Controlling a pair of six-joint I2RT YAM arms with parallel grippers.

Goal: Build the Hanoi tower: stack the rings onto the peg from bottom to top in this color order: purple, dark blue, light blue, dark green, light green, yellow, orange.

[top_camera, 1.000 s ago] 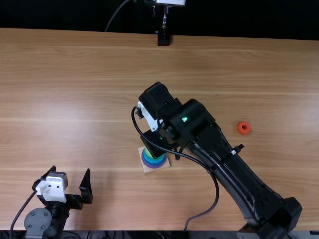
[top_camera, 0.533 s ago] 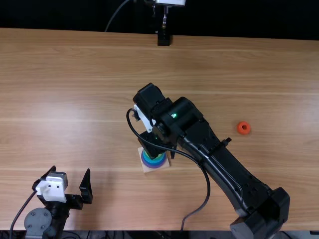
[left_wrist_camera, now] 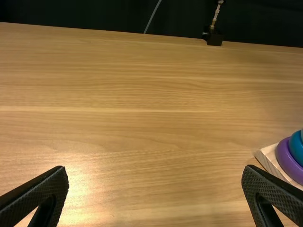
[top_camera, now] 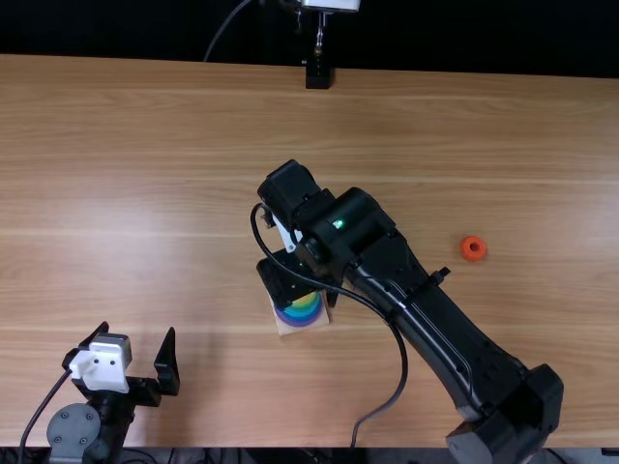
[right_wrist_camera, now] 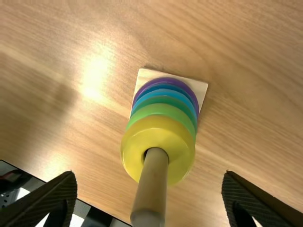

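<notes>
Right pincer (top_camera: 313, 293) hovering wide open, empty, near yellow ring (right_wrist_camera: 180, 152) encircling wooden peg (right_wrist_camera: 151, 189); left pincer (top_camera: 137, 331) gaping, empty; orange ring (top_camera: 473, 257) lying apart.

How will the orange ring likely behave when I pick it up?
The orange ring lies flat on the table, so it probably won't roll unless tipped on edge. It looks small and likely light, so a nudge could slide it. The yellow ring shines, so the orange one may be slick too.
</notes>
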